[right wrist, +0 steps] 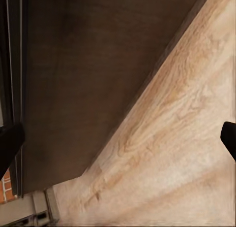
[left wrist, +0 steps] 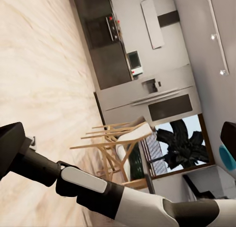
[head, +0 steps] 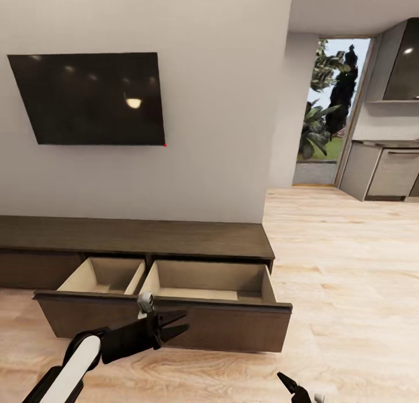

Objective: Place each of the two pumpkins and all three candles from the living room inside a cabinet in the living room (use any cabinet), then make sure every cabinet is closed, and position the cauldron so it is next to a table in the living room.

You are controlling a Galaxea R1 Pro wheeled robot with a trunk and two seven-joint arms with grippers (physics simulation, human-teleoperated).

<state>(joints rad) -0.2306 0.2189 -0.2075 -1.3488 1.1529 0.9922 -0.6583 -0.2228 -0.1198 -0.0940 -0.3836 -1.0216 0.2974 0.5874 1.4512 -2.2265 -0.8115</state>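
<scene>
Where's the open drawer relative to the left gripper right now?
In the head view, the open drawer sticks out of the cabinet under the TV; the left gripper hangs just before its front panel.

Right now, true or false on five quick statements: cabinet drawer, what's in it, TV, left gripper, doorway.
1. The cabinet has a drawer pulled open. True.
2. A pumpkin lies in the open drawer. False: the parts of the pale compartments that can be seen hold nothing.
3. A dark TV hangs on the wall above the cabinet. True.
4. The left gripper is shut on a candle. False: its fingers are spread, holding nothing, in front of the drawer front.
5. The doorway at the right shows greenery outside. True.
</scene>
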